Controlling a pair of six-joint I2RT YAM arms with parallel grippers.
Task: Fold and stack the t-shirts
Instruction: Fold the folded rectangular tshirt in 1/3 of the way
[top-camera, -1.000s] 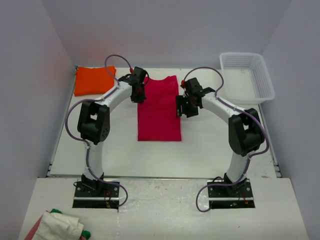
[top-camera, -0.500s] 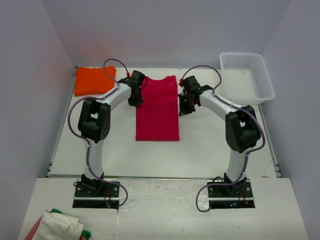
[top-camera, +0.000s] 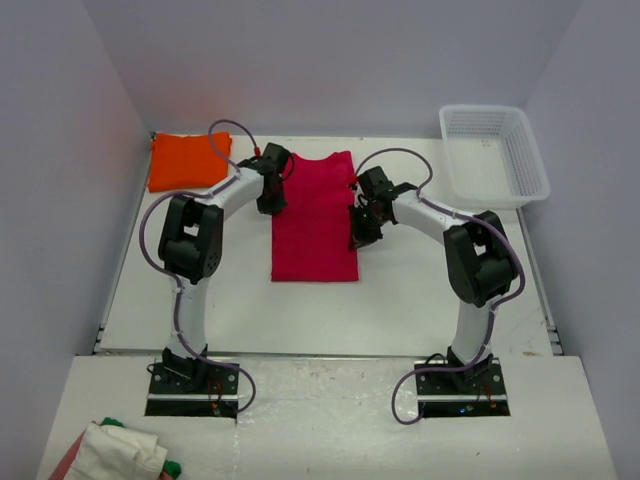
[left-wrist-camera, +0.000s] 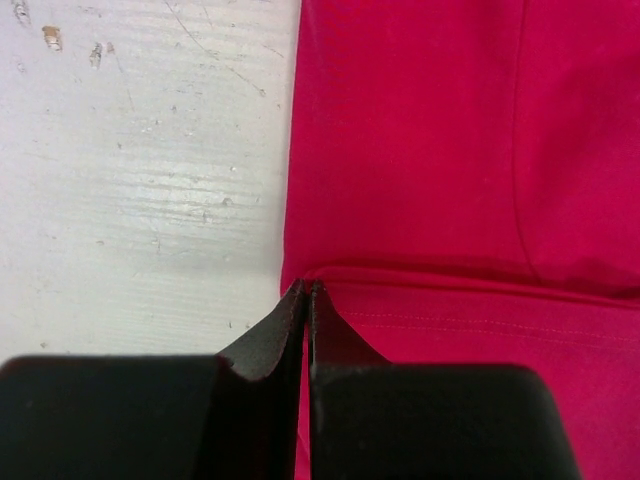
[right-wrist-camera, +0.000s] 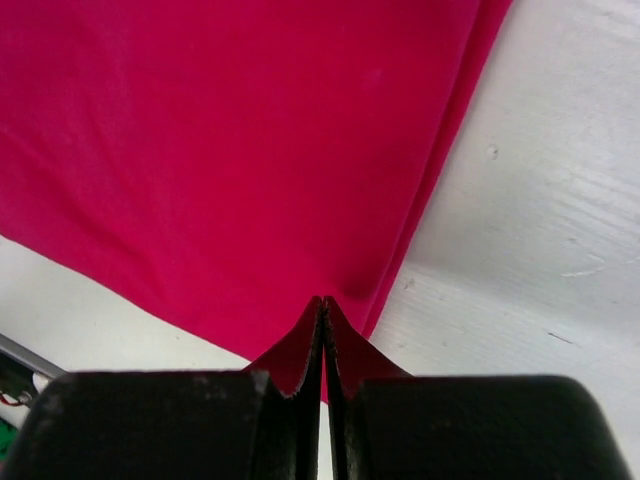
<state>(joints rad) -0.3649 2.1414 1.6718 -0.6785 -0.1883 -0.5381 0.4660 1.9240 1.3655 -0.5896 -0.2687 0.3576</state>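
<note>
— Two shirts on the table (top-camera: 420, 290), and the red shirt (top-camera: 315, 225) is the one in play. It lies flat in the middle as a long rectangle, with its neck end toward the far wall.

— Both arms on it?

— Both. Look at the left gripper (left-wrist-camera: 305, 290): it's on the left edge, up toward the far end. Its fingers are pressed together, nipping the cloth right where a seam meets the edge.

— And the other side?

— Over there the right gripper (right-wrist-camera: 323, 300) is on the right edge, a touch nearer the bases than its partner. The fingers are clamped tight, and the wrist view shows the red lying flat beneath them.

— Where's the second one?

— That's the orange shirt (top-camera: 188, 160), folded in the far left corner, well apart from the red.

— Anything else out there?

— A white basket (top-camera: 493, 155) in the far right corner. Down by the left base, off the table's near edge, there's a pale cloth bundle (top-camera: 120, 452).
</note>
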